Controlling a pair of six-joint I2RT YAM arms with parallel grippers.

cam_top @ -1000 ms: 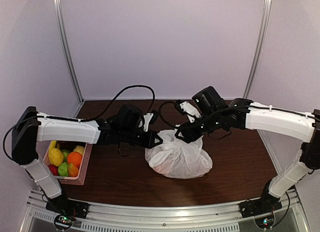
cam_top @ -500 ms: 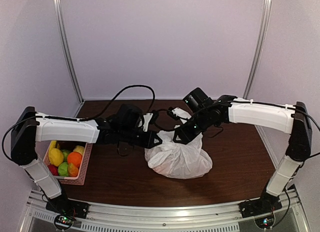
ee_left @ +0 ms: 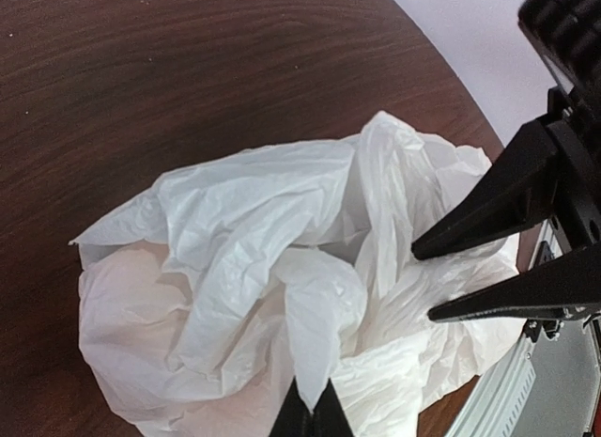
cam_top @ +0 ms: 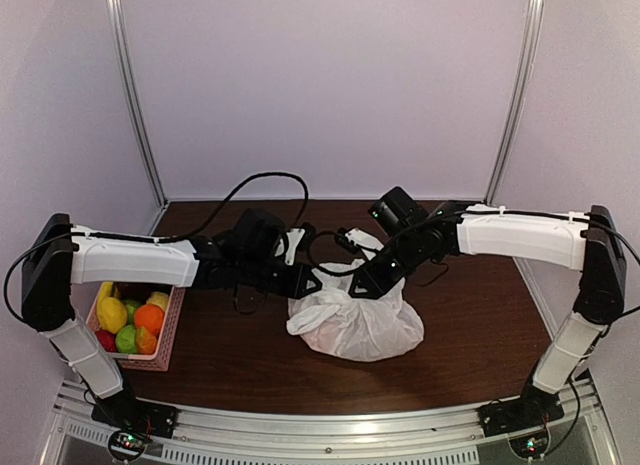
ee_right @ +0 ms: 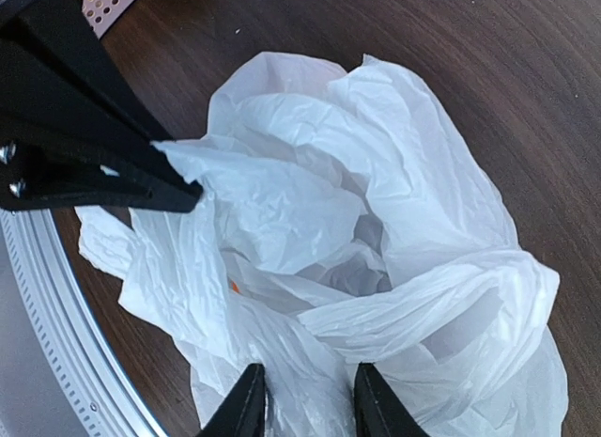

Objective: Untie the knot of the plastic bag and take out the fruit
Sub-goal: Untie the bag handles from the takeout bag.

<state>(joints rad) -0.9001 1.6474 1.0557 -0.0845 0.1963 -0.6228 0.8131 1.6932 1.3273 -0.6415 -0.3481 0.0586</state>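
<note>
The plastic bag (cam_top: 355, 320) is resting on the worktop (cam_top: 480, 325), directly under 2 end effectors. Its top-left fold is being pinched by the pressed-together left end effector (cam_top: 317, 280), while its top-right folds are being straddled by the half-spread right end effector (cam_top: 363, 287).

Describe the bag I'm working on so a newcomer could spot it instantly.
Start at the dark wooden table: near its middle lies the plastic bag. It is a crumpled, white, slightly see-through heap, unlike the pink basket of colourful fruit at the table's left edge.
</note>
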